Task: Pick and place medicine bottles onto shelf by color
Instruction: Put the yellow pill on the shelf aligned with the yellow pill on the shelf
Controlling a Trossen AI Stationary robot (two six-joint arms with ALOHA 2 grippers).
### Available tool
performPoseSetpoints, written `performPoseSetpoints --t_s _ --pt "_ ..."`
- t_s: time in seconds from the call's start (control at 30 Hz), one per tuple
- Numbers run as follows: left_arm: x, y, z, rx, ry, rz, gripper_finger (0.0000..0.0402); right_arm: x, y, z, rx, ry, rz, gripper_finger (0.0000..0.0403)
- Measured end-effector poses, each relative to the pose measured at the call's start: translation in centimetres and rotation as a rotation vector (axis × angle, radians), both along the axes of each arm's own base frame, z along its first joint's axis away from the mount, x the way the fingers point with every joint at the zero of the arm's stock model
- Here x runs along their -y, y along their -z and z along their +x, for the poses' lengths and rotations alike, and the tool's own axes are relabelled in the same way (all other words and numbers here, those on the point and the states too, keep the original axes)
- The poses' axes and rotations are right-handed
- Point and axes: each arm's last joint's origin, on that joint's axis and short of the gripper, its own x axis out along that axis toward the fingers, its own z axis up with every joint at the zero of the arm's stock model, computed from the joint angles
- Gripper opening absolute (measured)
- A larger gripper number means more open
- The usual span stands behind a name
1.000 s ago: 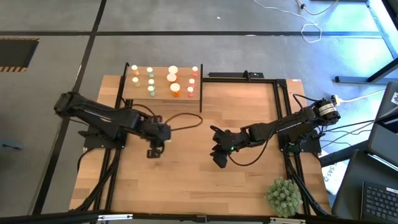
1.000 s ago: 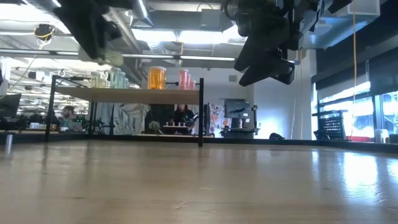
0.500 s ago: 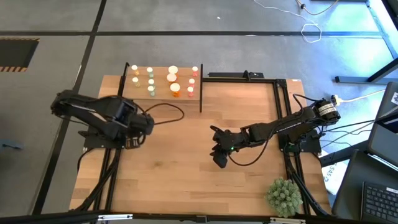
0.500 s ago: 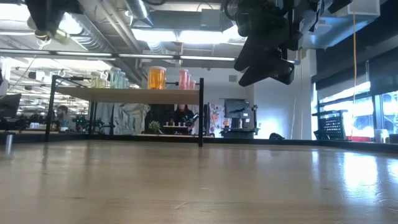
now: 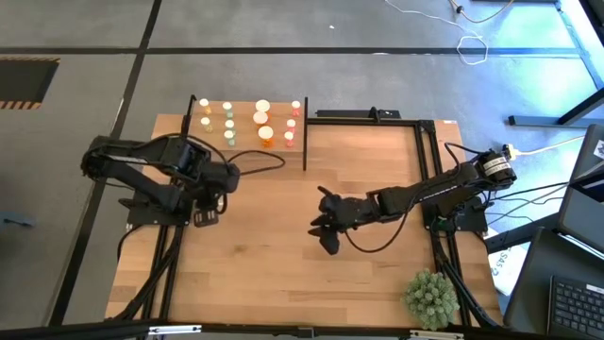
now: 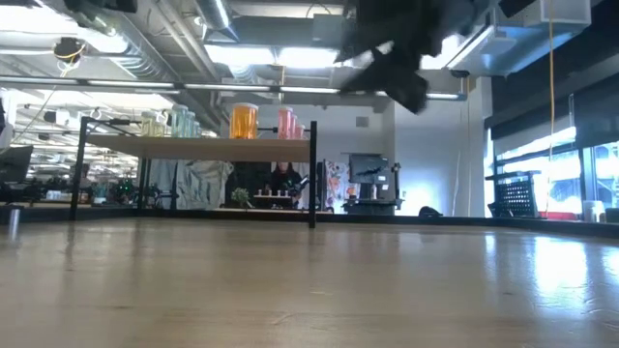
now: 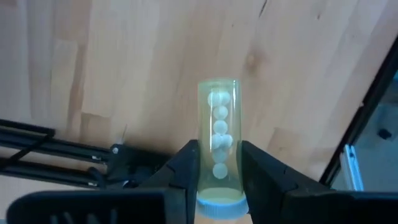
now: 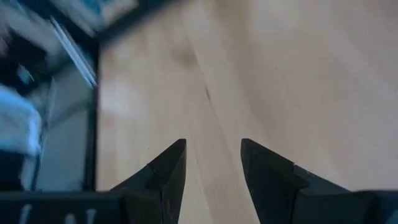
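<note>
We see the left gripper (image 7: 217,177) clamped on a pale green medicine bottle (image 7: 218,146), its two fingers (image 7: 185,171) pressing the clear body from either side just above the cap, with small white pills visible inside. In the high view this gripper (image 5: 209,200) hangs over the left part of the desk (image 5: 283,274), in front of the shelf (image 5: 247,142) and apart from it. The shelf stands at the desk's far left corner and carries the other medicine bottles (image 5: 264,125), green ones toward its left, orange in the middle, reddish at the right; from above they are too small for us to count surely. The right gripper (image 8: 211,171) hovers over the desk's middle with its fingers parted and nothing between them, only bare wood beneath. A spiky green plant ball (image 5: 430,297) sits at the near right corner.
</note>
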Motion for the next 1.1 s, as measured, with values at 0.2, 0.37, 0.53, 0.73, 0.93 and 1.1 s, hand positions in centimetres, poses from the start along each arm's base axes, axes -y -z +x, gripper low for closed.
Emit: performPoseSetpoints --t_s 0.2,0.37,0.53,0.73,0.93,1.1 --pt "0.8 0.7 1.0 -0.035 0.048 0.007 0.0089 0.6 -2.4 1.5 0.295 0.020 -0.059 0.0156" --pt "1.7 1.2 1.6 -0.060 0.090 0.011 0.0089 0.5 -3.7 1.9 0.447 -0.068 -0.214 0.0156" --pt "2.1 1.6 1.8 -0.098 0.106 0.009 0.0089 0.5 -3.9 1.9 0.475 -0.085 -0.262 0.0156" --pt "1.7 2.1 2.5 -0.143 0.080 -0.122 0.0089 0.5 -3.9 1.9 0.479 -0.088 -0.265 0.0156" --pt "2.0 3.1 3.8 -0.202 0.069 -0.203 0.0089 0.5 -3.8 1.9 0.468 -0.086 -0.258 0.0156" --pt "2.5 4.7 5.3 -0.290 0.047 -0.268 0.0089 0.5 -3.8 1.9 0.462 -0.087 -0.258 0.0156"
